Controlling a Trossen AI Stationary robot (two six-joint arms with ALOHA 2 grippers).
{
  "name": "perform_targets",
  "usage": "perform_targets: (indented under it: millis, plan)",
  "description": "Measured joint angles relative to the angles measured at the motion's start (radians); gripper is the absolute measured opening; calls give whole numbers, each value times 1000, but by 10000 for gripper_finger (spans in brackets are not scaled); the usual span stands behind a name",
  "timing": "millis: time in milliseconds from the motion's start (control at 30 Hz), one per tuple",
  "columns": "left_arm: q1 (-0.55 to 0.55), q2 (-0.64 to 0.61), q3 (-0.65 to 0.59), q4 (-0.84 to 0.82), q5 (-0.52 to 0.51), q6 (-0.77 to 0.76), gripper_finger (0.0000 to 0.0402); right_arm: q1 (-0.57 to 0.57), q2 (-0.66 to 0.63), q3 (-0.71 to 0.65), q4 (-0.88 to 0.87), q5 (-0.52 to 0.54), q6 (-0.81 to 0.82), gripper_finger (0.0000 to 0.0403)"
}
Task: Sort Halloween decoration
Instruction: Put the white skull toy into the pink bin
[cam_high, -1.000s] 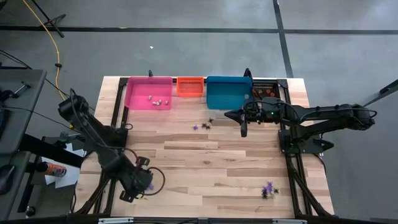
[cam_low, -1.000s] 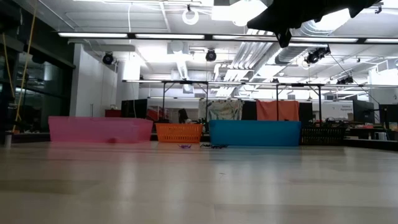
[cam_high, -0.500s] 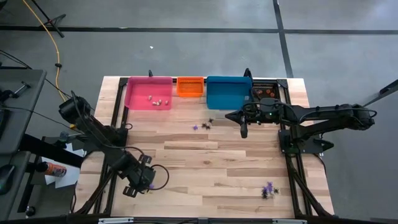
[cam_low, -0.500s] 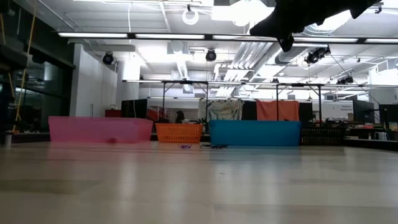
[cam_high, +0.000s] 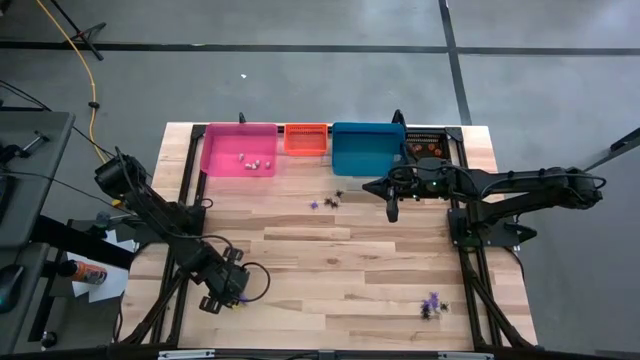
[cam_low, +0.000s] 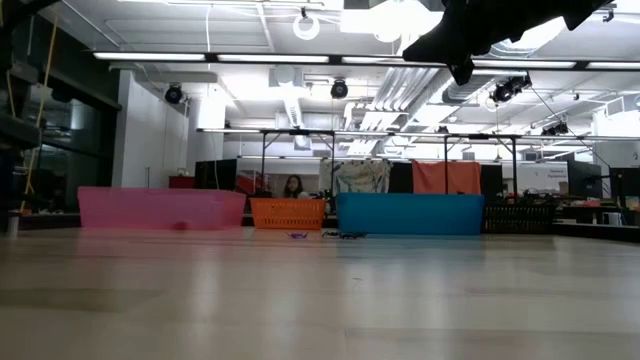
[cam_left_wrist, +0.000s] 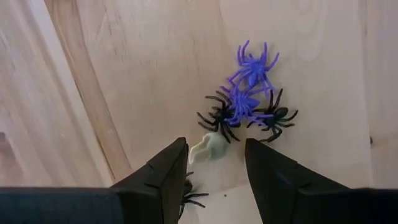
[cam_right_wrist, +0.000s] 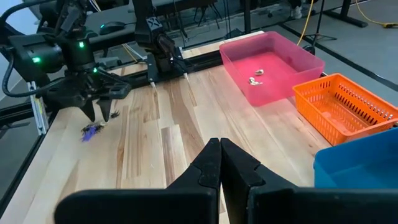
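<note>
Since earlier, left gripper (cam_left_wrist: 214, 171) has been shifted over the trinket cluster (cam_left_wrist: 245, 102) far from the pink bin (cam_high: 240, 150); jaws parted, nothing held, pale trinket (cam_left_wrist: 209, 149) bracketed for pickup. Right gripper (cam_high: 392, 211), shut and empty, is parked beside the blue bin (cam_high: 366, 148).

You can't make out shapes in the purple-black cluster (cam_high: 432, 305) at the table's near right from above, too small. Same for the cluster (cam_high: 327, 201) in front of the blue bin (cam_high: 366, 148). Pale bits (cam_high: 255, 160) in the pink bin (cam_high: 238, 150): unidentifiable. Black bin (cam_high: 424, 143) partly hidden behind the right arm. Left wrist view: one black spider (cam_left_wrist: 191, 196) mostly hidden behind a finger (cam_left_wrist: 163, 180).
</note>
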Motion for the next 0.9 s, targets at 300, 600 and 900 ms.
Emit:
perform_targets:
  millis: [300,600,900]
  plan:
    - [0,-1,-39,19,0,8,150,0,0,0,0,0,0,0]
    - [0,2,-44,79,0,25,150,0,0,0,0,1,0,0]
    - [0,57,-39,73,-2,26,150,0,1,0,-9,1,0,0]
